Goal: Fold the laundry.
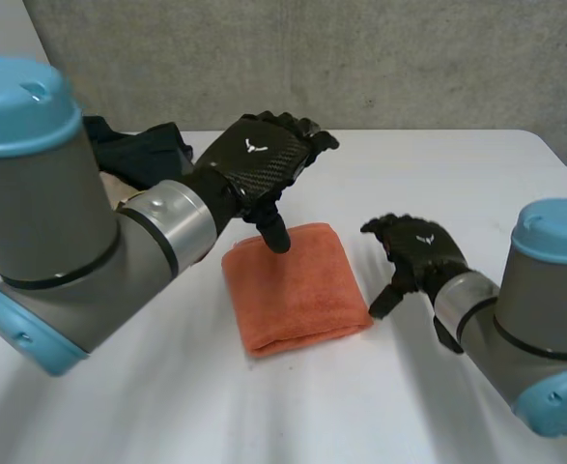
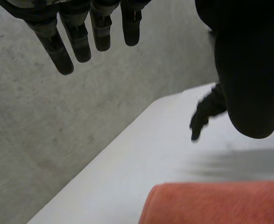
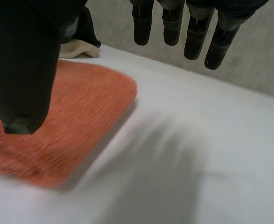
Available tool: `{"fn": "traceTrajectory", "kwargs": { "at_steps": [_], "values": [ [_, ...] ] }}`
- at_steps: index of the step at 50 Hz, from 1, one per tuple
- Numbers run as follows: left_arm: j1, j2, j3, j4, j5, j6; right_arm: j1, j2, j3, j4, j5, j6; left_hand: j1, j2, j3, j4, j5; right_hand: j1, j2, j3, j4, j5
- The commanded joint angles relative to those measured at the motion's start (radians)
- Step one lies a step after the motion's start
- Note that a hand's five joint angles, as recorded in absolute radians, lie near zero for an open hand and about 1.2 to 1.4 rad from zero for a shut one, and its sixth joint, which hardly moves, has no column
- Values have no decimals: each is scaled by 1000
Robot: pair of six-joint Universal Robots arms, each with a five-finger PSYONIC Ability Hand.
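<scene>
Towel (image 1: 297,285): orange, folded into a thick rectangle, lying flat in the middle of the table (image 1: 438,164) between the two hands. You can't read the number of layers from the head view. The edges look rounded.

Left hand (image 1: 259,155): up over the towel's far edge, fingers straight and loosely spread, gripping nothing, so call it open. The thumb points down at the towel's far edge. The tip stops above the cloth without touching it. In the head view the two overlap. In the left wrist view the thumb is clear of the towel, with white table between them, and the towel is cut off there to one strip along its edge.

Right hand (image 1: 418,253): low over the table, just beside the towel's right edge and close to its near right corner. In its own wrist view the fingers hang relaxed with a clear gap to the thumb, so it is open and empty. You can't tell whether the thumb tip contacts the towel or the table. That thumb hides part of the towel in the right wrist view, and the towel's near side runs out of frame.

Dark clothes (image 1: 138,150): piled at the table's far left, well apart from the towel and half hidden behind the left arm (image 1: 61,213). A pale piece (image 3: 76,49) lies against the pile, and you can't make out what it is.
</scene>
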Motion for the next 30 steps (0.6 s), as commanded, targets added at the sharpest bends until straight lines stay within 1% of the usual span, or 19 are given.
{"fn": "traceTrajectory", "kwargs": {
  "at_steps": [1, 4, 10, 15, 18, 26, 30],
  "values": [
    [39, 7, -1, -23, 85, -75, -1, 28, 45, -3, -29, 75, 25, 7, -2, 7, -8, -28, -49, -40, -62, -55],
    [40, 7, -3, -23, 84, -76, 3, 85, 31, -11, -38, 81, 25, 7, -2, 7, -8, -28, -49, -40, -62, -55],
    [39, 7, -11, -23, 85, -78, 14, 149, -12, -48, -43, 110, 22, 4, -5, 4, -10, -28, -49, -40, -62, -55],
    [42, 6, -12, -23, 85, -78, 48, 208, -63, -52, -43, 131, 22, 4, -5, 4, -10, -28, -49, -40, -62, -55],
    [42, 6, -12, -23, 85, -78, 62, 222, -84, -56, -44, 138, 25, 7, -2, 7, -8, 44, 23, 32, 10, 17],
    [45, 6, -11, -22, 85, -80, 98, 268, -152, -62, -55, 187, 25, 7, -2, 7, -8, 82, 62, 71, 48, 55],
    [44, 4, -12, -22, 85, -80, 109, 308, -196, -60, -55, 196, 25, 7, -2, 7, -8, 223, 202, 211, 189, 196]
  ]
}}
